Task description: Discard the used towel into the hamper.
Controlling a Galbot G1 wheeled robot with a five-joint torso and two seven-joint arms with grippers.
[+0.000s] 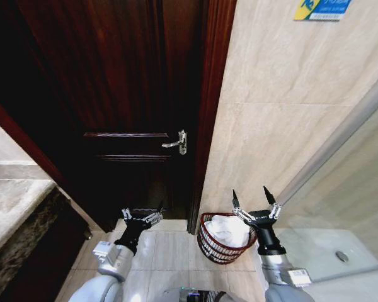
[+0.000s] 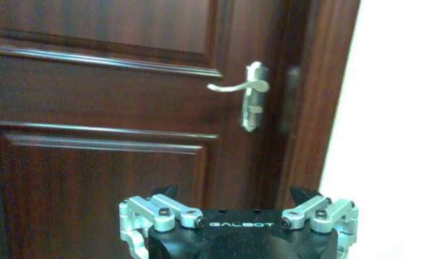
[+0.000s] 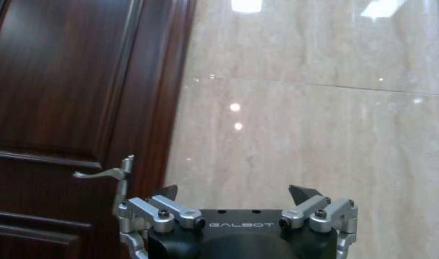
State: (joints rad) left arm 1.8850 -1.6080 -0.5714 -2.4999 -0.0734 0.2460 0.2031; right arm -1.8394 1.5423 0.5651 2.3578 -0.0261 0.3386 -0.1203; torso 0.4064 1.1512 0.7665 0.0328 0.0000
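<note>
**Towel lodged in hamper, both grippers empty**

The right gripper point(image 1: 254, 196) was held spread wide with nothing between its fingers, raised just above the hamper point(image 1: 209, 244); the basket sat directly below and slightly to its left on the floor tiles, against the wall. A white towel point(image 1: 230, 229) was seen lying inside it, so the drop was judged done. The left gripper point(image 1: 142, 217) was held low and idle, fingers apart, facing the dark door point(image 1: 113, 94) with its handle point(image 1: 176, 143) above.
</note>
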